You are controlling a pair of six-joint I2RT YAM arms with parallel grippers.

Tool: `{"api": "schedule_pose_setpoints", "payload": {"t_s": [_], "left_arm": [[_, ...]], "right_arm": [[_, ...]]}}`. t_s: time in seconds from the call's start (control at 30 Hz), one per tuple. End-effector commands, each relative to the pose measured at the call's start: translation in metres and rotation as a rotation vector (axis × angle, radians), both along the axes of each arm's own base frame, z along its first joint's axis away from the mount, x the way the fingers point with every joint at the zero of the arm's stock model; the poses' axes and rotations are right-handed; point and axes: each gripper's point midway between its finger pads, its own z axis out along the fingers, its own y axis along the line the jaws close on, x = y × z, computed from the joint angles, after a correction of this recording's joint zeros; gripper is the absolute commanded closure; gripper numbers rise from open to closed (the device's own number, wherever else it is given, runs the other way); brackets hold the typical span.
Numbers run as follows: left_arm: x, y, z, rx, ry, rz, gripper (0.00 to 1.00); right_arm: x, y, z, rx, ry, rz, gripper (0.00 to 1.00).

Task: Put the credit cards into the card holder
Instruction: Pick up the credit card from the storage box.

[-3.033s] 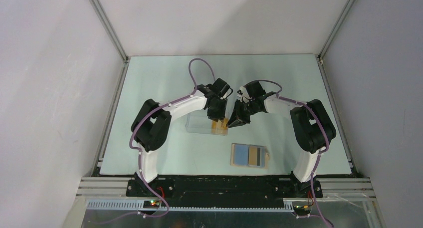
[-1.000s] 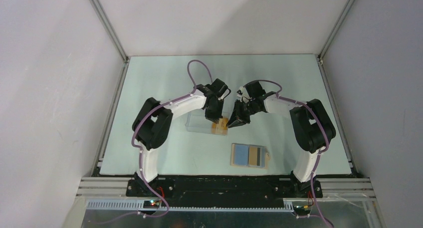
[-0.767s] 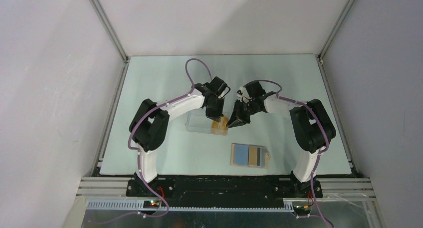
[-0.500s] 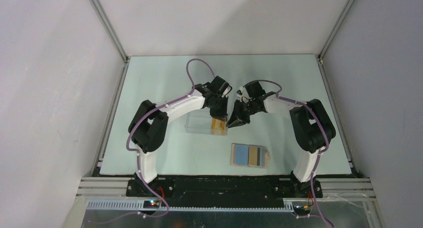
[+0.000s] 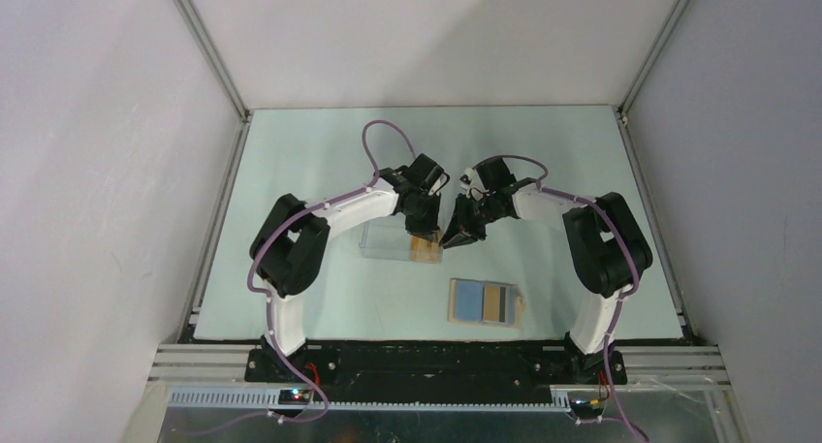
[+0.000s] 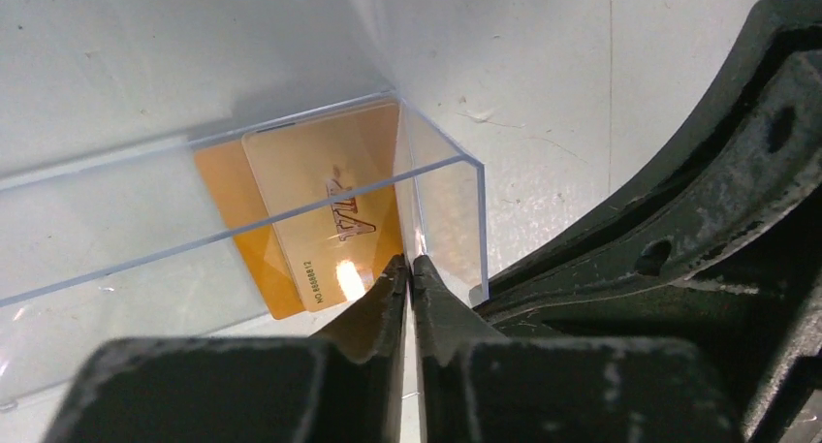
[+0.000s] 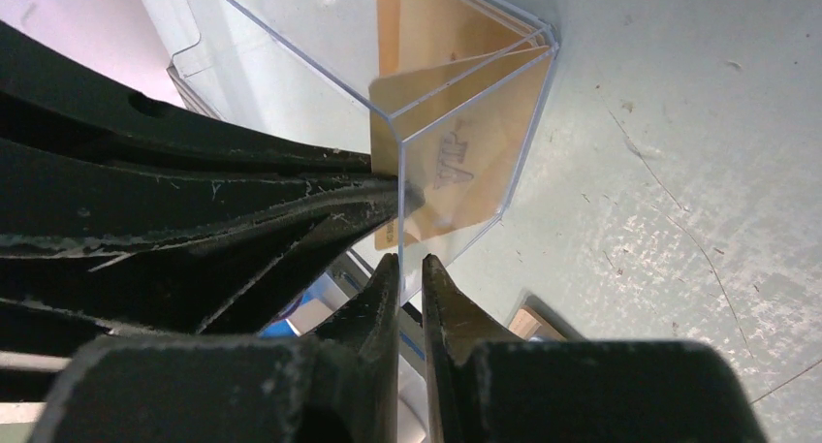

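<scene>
Inside the clear box [image 5: 383,237], apart from the open card holder [image 5: 485,300], the credit cards [image 6: 320,201] lie against the right end wall, where my right gripper [image 7: 405,267] pinches the corner and my left gripper [image 6: 412,268], barely parted, grip unclear, sits nearest them.

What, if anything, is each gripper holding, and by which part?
The right gripper appears to pinch the clear box by a wall near its corner; what the left gripper holds cannot be told.
</scene>
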Motion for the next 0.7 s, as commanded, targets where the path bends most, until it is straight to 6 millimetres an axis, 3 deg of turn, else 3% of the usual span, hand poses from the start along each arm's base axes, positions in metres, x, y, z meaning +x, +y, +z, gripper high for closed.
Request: {"api": "schedule_pose_setpoints", "payload": {"t_s": [0.0,0.13,0.2,0.33,0.4,0.43,0.47,0.6,0.63,0.67], "left_arm": [[0.004,-0.003,0.001,-0.01,-0.017,0.001,0.98],[0.007,0.001,0.012,-0.011,-0.051,0.017,1.0],[0.008,0.004,0.028,-0.025,-0.09,0.023,1.0],[0.01,0.015,0.074,-0.072,-0.196,0.06,1.0],[0.006,0.022,0.109,-0.126,-0.263,0.077,1.0],[0.003,0.024,0.114,-0.136,-0.271,0.079,1.0],[0.0,0.027,0.131,-0.169,-0.3,0.086,1.0],[-0.016,0.033,0.167,-0.266,-0.35,0.088,1.0],[-0.022,0.033,0.168,-0.285,-0.339,0.08,1.0],[-0.027,0.03,0.184,-0.352,-0.358,0.073,1.0]], "right_arm": [[-0.005,0.002,-0.009,-0.022,0.007,0.029,0.87],[-0.005,0.0,0.003,-0.013,-0.014,0.028,0.85],[-0.002,-0.001,0.021,0.005,-0.06,0.02,0.82],[0.002,-0.01,0.062,0.038,-0.156,-0.006,0.66],[0.002,-0.016,0.082,0.057,-0.206,-0.02,0.59],[0.002,-0.019,0.088,0.062,-0.217,-0.027,0.55],[0.001,-0.022,0.102,0.078,-0.251,-0.029,0.53],[-0.005,-0.037,0.135,0.146,-0.312,-0.055,0.48],[-0.005,-0.038,0.142,0.174,-0.331,-0.057,0.47],[-0.011,-0.042,0.15,0.217,-0.327,-0.064,0.46]]}}
